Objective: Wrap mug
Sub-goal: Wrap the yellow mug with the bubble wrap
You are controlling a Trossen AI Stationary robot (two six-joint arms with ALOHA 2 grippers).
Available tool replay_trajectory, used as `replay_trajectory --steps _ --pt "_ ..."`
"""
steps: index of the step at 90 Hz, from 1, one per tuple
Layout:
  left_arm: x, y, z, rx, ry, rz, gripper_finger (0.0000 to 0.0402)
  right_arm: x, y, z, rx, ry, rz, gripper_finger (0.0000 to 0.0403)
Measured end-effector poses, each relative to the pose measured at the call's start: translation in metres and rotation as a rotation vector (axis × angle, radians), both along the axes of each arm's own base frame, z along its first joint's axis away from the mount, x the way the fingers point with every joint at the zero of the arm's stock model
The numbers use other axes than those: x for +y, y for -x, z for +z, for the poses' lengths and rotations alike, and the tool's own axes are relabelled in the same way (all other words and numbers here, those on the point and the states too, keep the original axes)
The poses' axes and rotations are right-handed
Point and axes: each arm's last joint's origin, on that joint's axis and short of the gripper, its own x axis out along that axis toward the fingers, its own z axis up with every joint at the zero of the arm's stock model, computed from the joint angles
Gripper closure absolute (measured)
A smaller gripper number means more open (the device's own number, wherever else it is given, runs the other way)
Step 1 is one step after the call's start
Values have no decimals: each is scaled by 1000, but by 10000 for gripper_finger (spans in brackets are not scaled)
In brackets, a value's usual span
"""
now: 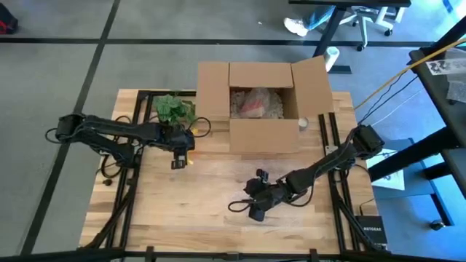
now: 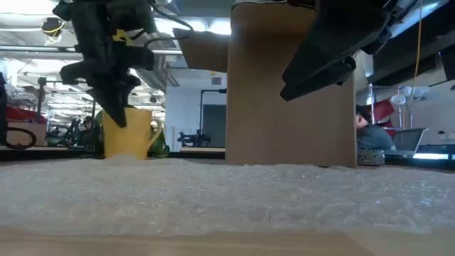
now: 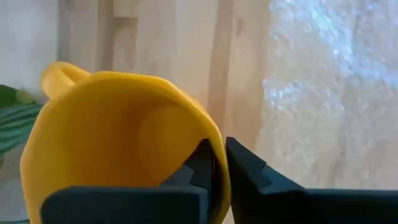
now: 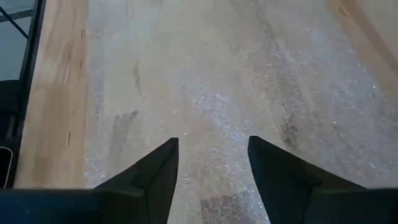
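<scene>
A wooden table (image 1: 145, 218) is seen from above, with an open cardboard box (image 1: 261, 135) at its far edge serving as the landmark. The yellow mug (image 2: 128, 133) stands on the table just to the left of the box, beside a bunch of green leaves (image 1: 173, 108). The left gripper (image 3: 216, 163) is clamped on the mug's rim, one finger inside the cup and one outside, as its wrist camera shows. A clear sheet of bubble wrap (image 4: 205, 81) lies flat on the table in front of the box.

The right gripper (image 4: 212, 163) hovers low over that sheet, in front of the box, with its fingers spread apart and nothing between them.

The step in hand appears to be fetching the mug, so wrapping has not begun. The next move likely calls for carrying the mug over and setting it on the sheet, then having the free gripper lift an edge of the wrap over it.

Inside the box sits pale loose packing fill with a rounded bundle (image 1: 253, 103) showing red through its covering; what it is cannot be told. The mug itself looks empty.
</scene>
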Motion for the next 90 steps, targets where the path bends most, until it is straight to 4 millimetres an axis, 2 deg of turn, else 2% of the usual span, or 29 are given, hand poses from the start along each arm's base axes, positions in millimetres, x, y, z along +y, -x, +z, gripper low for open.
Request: replay_trajectory --steps 18,36,46,65,79,90 --pt "-10 -6 11 -43 -13 -42 399 -1 0 0 -4 8 -11 222" --pt "-27 -10 40 -123 -13 -90 400 -1 0 0 -4 16 -17 222" --pt "-45 -12 52 -178 5 -140 400 -1 1 0 -2 17 -17 222" --pt "-86 -18 58 -326 73 -264 401 -4 5 4 23 30 -42 222" --pt "-111 -28 56 -412 109 -358 401 -9 23 15 76 80 -106 222" --pt "-121 -42 44 -416 138 -395 401 -6 42 26 79 129 -160 222"
